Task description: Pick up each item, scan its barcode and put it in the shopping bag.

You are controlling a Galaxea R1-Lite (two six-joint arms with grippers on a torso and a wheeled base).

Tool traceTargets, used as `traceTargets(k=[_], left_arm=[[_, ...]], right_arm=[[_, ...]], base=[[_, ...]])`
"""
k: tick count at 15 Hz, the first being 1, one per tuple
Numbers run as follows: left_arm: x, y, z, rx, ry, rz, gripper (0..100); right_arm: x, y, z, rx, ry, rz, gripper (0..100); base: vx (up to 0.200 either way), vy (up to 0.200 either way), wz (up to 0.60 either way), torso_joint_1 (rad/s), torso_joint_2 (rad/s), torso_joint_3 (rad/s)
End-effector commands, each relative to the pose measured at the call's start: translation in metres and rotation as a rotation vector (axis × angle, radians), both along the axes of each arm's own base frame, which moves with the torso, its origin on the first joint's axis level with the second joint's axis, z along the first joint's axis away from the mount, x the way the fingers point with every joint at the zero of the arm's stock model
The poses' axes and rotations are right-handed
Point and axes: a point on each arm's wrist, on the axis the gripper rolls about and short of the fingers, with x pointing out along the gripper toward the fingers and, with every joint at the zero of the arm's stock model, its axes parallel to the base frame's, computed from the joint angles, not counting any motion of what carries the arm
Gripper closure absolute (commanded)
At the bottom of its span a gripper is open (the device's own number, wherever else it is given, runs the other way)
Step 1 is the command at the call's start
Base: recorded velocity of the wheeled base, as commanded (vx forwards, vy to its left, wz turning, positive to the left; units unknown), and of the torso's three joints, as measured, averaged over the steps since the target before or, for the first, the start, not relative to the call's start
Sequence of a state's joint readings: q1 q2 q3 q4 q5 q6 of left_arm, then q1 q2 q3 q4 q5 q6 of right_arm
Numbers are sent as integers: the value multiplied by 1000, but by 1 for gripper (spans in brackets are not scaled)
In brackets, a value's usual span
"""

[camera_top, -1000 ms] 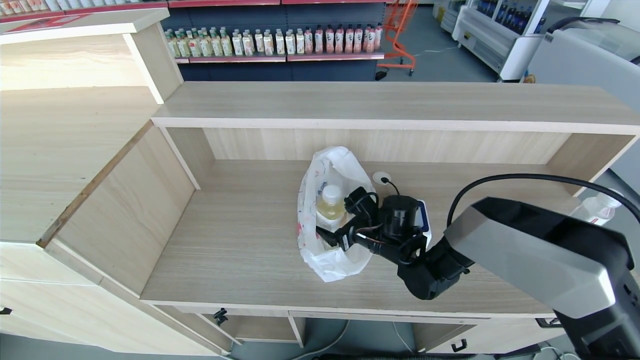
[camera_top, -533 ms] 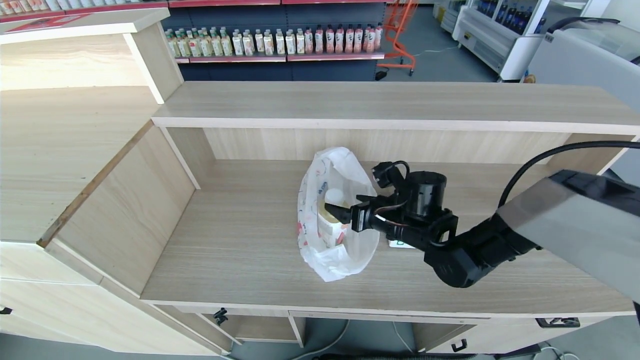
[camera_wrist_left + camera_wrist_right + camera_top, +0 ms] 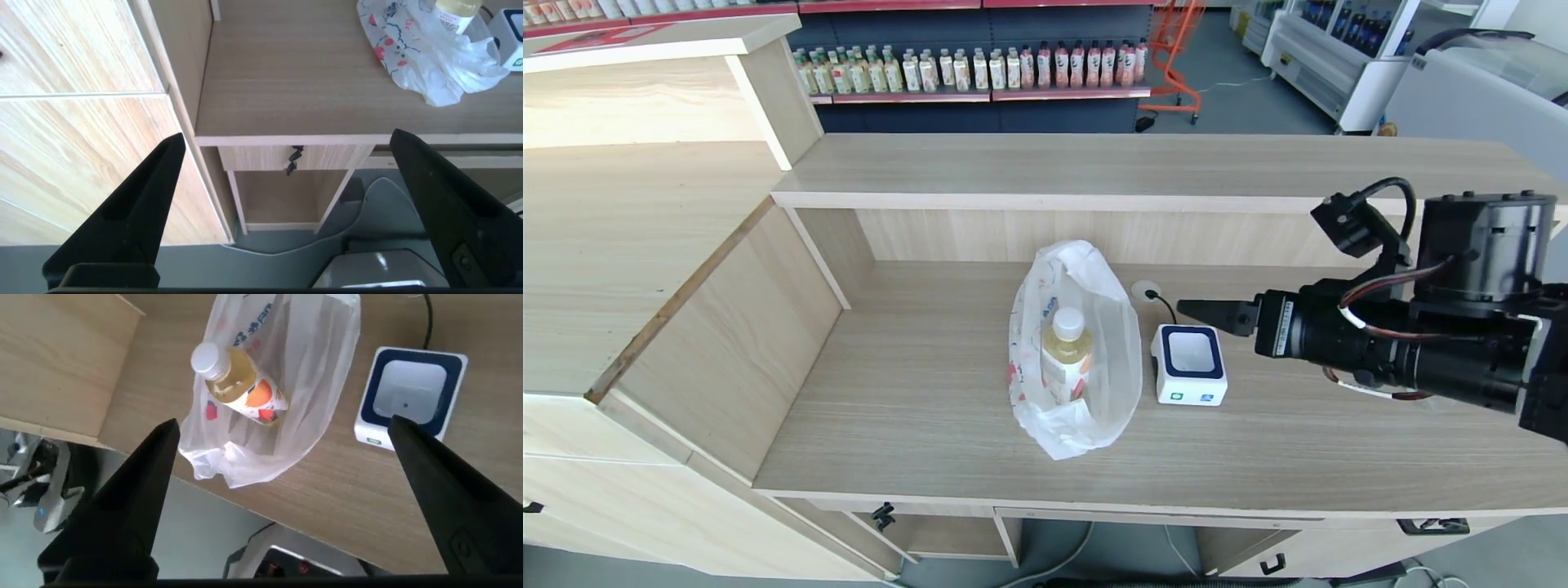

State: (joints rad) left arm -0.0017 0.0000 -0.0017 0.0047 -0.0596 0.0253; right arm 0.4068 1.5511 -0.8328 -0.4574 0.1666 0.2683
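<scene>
Two fingers of the right gripper point(image 3: 1201, 312) stand spread wide with nothing between them, hovering over the counter point(image 3: 915, 392) near the scanner point(image 3: 1188, 363). The left gripper point(image 3: 286, 139) hangs just as open and empty, up by the counter's front edge. One bottle point(image 3: 1066, 347) stands upright inside the shopping bag point(image 3: 1045, 261) — that item looks done to me — so next comes finding another item, gripping it and turning its barcode toward the scanner.
</scene>
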Motion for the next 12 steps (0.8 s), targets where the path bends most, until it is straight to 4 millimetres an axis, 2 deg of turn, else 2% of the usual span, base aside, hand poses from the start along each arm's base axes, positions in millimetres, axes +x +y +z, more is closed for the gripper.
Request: traceTargets(k=[1,4,7,12], left_arm=[[0,0,0,1,2,1,0],[0,0,0,1,2,1,0],[1,0,0,-2,14,1,0],[0,0,0,2,3,0,0]], right_arm=[[-35,-41,28,-36,-85,-144,0],[-56,-62,20,-67,-83,-265,0],[-70,-67,19,-96,-109,-269,0],[-61,-64,16,-120,-95,-250,0]], base=[[0,0,0,0,0,0],[0,0,0,0,0,0],[0,0,0,0,0,0],[0,-200,0,2,2,3]])
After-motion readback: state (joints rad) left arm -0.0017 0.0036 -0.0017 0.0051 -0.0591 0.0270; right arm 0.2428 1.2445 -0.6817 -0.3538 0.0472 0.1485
